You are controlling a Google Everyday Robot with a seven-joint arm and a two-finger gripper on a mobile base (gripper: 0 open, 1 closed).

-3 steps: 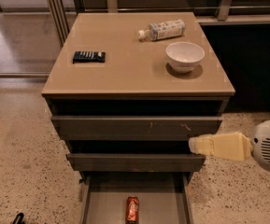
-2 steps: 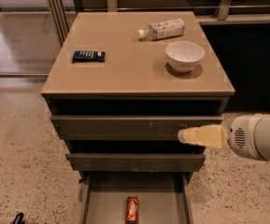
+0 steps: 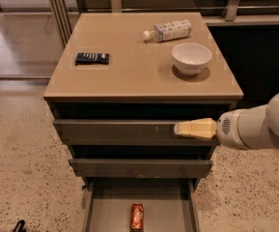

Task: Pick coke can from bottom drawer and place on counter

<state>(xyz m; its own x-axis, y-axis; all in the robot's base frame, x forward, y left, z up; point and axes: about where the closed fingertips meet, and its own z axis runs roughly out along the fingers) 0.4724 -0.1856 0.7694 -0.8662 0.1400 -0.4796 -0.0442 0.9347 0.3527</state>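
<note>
Red can [image 3: 137, 216] lying front-to-back in open bottom drawer [image 3: 105, 215], below-left of claw [image 3: 177, 128], spread impossible to tell, at top drawer [image 3: 110, 131].

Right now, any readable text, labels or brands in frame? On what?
Nothing legible.
bottle on the counter: label print blurred, unreadable.
coke can in the bottom drawer: pale markings, unreadable.
dark packet: markings unreadable.
tool, before the top drawer front: no marking visible.

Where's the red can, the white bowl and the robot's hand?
can [image 3: 137, 217], camera view, middle of its side, in the bottom drawer [image 3: 110, 216].
bowl [image 3: 191, 55], camera view, its inside, on the counter [image 3: 129, 76].
gripper [image 3: 180, 128], camera view, its tip, before the top drawer [image 3: 110, 132].
</note>
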